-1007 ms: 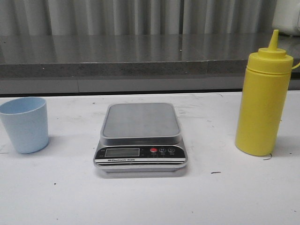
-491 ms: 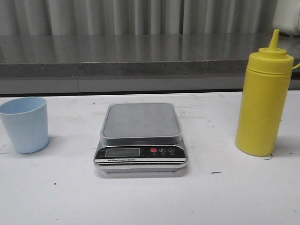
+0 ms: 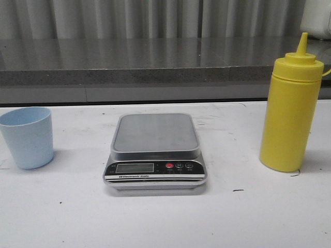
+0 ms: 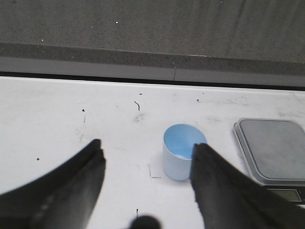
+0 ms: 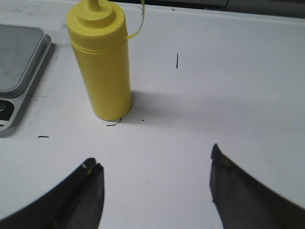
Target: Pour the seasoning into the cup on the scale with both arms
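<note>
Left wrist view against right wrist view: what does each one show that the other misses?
Only the left wrist view shows the cup, upright on the table beside the open left gripper. Only the right wrist view shows the seasoning bottle, standing untouched ahead of the open right gripper. Both catch part of the scale, its platform bare, and the white table.

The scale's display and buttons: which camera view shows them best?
The front view: the scale faces it fully, display and buttons visible. The left wrist view shows most of its platform; the right wrist view only its edge.
</note>
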Motion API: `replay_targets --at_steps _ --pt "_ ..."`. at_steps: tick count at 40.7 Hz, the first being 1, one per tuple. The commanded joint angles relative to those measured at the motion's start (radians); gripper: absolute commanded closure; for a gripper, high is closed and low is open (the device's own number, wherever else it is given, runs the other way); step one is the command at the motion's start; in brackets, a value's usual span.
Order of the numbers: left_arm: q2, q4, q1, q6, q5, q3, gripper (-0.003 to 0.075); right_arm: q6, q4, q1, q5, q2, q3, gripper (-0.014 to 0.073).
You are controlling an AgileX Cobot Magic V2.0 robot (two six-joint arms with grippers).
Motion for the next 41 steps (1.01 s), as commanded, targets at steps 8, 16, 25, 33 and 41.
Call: replay_targets --at_steps 8,16,25,33,41 --pt "0.090 -0.002 -0.006 -0.004 -0.022 -0.058 0.0209 -0.013 -0.012 -0.006 -0.068 0.013 -0.028 0.0067" --pt "0.278 -0.008 -0.006 -0.004 0.117 -0.159 0.0209 -0.013 -0.012 -0.006 -0.068 0.013 -0.028 0.0067" --pt "0.470 -0.040 -0.022 -0.004 0.123 -0.253 0.0209 -0.013 -0.012 -0.006 -0.068 0.013 -0.028 0.0067" --pt "0.650 -0.024 -0.091 -0.004 0.121 -0.322 0.0209 -0.013 -0.012 -0.006 -0.068 0.013 -0.028 0.0067" --pt "0.844 -0.015 -0.118 -0.004 0.143 -0.394 0.0209 -0.013 -0.012 -0.006 -0.068 0.013 -0.028 0.0067"
